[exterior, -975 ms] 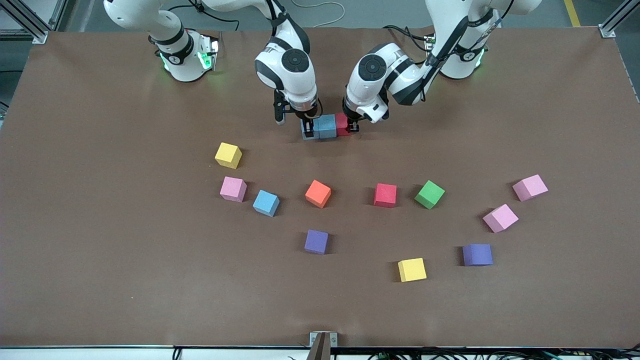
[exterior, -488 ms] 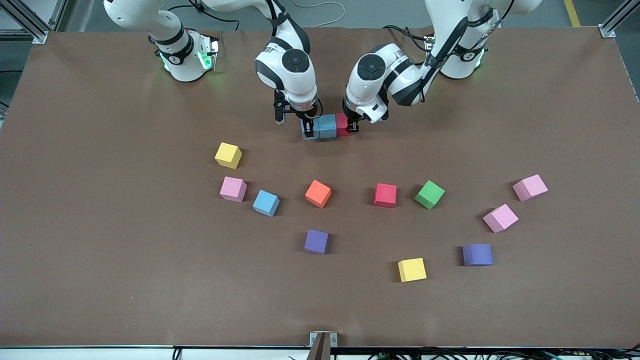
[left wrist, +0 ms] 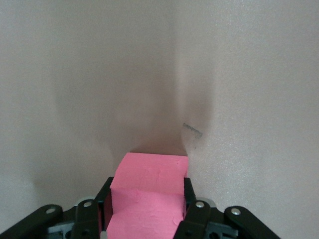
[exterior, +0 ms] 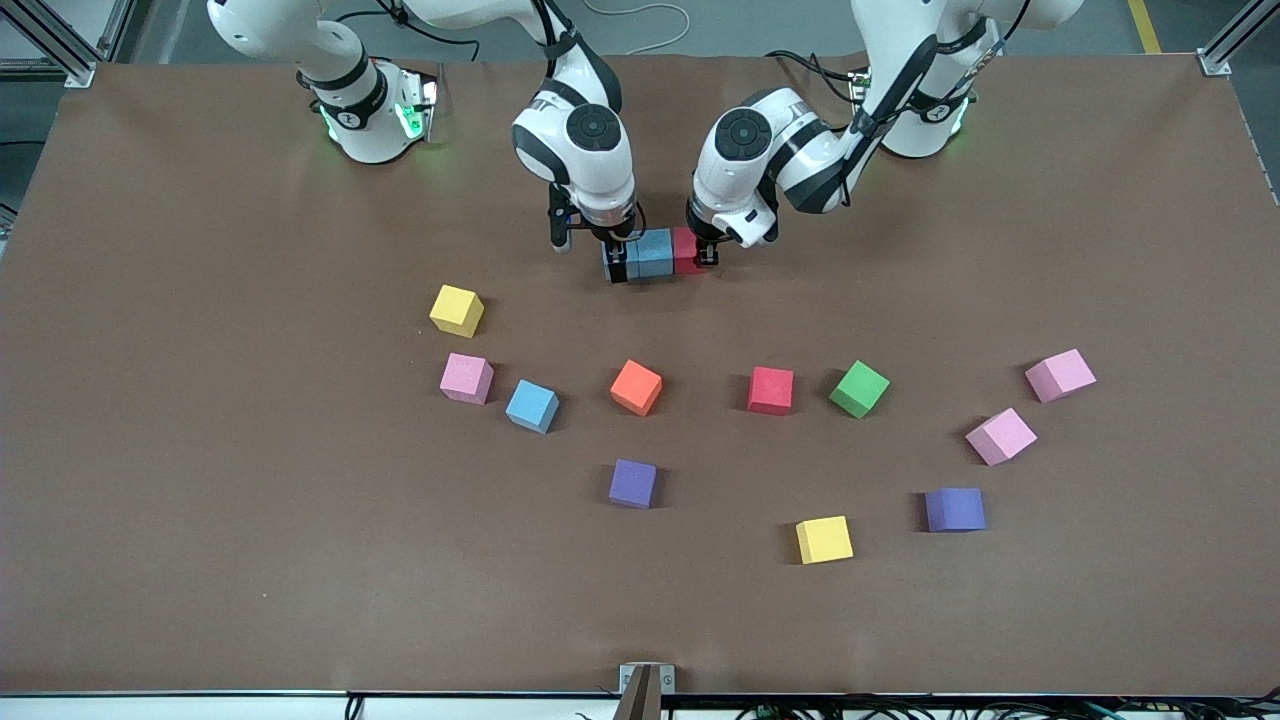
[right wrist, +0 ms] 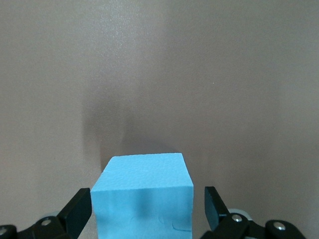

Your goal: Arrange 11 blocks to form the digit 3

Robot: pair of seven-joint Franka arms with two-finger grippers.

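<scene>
Right gripper point(right wrist: 148, 214) spread wide around blue block point(right wrist: 143, 191), let go; left gripper point(left wrist: 144, 209) clamped on red block point(left wrist: 147, 194) — could nudge the row apart on release.

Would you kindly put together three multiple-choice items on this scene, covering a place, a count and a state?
1. Where is the orange foam cube?
A. nearer the front camera than the joined row of three foam cubes
B. stacked on another cube
C. held in the air

2. How many pink foam cubes lie loose?
A. one
B. three
C. five

3. How is the right end effector?
A. open around a light blue foam cube
B. shut on nothing
C. out of view

Key: 1 A, it lies lower in the front view; 2 B, three show apart from each other; 3 A, the right wrist view shows a gap on the right side of the cube.
</scene>
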